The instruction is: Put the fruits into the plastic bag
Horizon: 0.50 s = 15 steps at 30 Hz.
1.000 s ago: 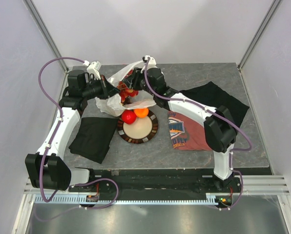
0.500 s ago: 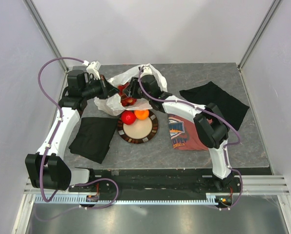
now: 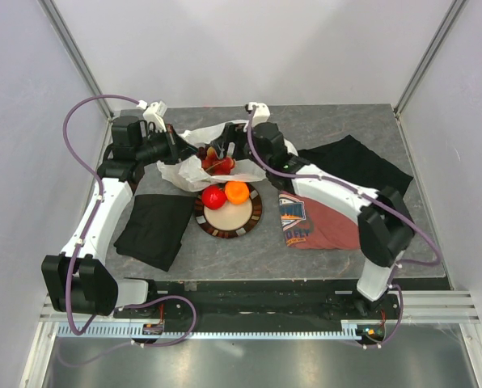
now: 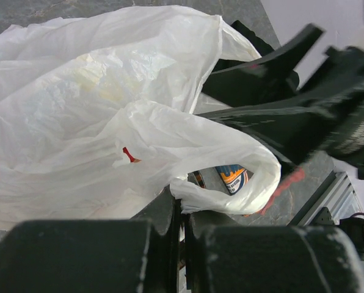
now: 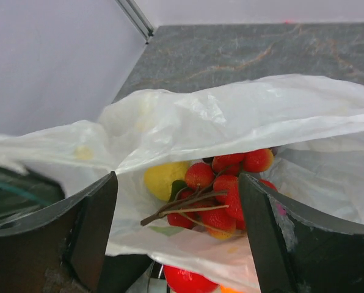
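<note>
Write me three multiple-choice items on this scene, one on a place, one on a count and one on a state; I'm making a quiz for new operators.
1. Where is the yellow lemon?
A) on the black cloth
B) inside the plastic bag
C) on the T-shirt

2. How many fruits lie on the plate?
A) none
B) four
C) two

3. In what state is the right gripper?
A) open
B) shut on the black cloth
C) shut on the lemon

Answers:
1 B: the right wrist view shows it beside the small red fruits within the bag.
2 C: a red apple and an orange sit at its far edge.
3 A: its fingers stand wide apart with nothing gripped between them.
</note>
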Available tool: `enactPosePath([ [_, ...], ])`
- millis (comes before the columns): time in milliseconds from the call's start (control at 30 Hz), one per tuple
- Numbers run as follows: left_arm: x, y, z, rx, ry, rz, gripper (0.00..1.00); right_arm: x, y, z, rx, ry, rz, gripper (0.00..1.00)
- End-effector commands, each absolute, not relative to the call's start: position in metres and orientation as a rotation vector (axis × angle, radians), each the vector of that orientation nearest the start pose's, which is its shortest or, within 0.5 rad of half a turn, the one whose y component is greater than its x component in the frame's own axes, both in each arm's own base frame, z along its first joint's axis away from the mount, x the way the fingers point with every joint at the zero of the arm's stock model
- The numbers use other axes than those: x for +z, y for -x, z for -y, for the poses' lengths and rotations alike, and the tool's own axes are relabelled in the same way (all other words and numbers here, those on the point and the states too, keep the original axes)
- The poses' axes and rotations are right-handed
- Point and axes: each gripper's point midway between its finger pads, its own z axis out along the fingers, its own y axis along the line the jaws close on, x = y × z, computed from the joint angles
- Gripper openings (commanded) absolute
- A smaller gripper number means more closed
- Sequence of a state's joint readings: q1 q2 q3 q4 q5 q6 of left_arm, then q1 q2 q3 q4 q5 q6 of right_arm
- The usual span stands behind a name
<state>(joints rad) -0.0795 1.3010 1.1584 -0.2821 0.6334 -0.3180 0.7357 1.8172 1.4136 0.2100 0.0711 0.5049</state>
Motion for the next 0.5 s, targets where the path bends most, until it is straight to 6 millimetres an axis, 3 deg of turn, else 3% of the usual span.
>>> enactPosePath([
  [0, 0.289, -0.366, 0.144, -0.900, -0.180, -1.959, 0.02, 0.298, -0.404, -0.359, 0.777, 0.160, -1.694, 0.87],
  [33, 0.290, -0.366, 0.144, -0.899, -0.182, -1.956, 0.02, 0.313, -0.399, -0.349, 0.766, 0.157, -1.662, 0.89],
  [67, 0.289, -0.367, 0.144, -0.898, -0.180, -1.958, 0.01, 0.304, -0.395, -0.341, 0.733, 0.161, -1.686, 0.89],
  [133, 0.290, -0.367, 0.144, -0.899, -0.182, -1.956, 0.02, 0.309, -0.395, -0.318, 0.653, 0.122, -1.692, 0.91],
  [167, 0.289, -0.366, 0.144, -0.900, -0.180, -1.959, 0.02, 0.292, -0.394, -0.305, 0.590, 0.108, -1.755, 0.92],
  [333, 0.290, -0.366, 0.144, -0.901, -0.179, -1.958, 0.02, 0.262, -0.403, -0.234, 0.292, 0.021, -1.865, 0.94],
  [467, 0.288, -0.367, 0.143, -0.898, -0.177, -1.962, 0.02, 0.239, -0.402, -0.197, 0.091, 0.020, -1.939, 0.97],
])
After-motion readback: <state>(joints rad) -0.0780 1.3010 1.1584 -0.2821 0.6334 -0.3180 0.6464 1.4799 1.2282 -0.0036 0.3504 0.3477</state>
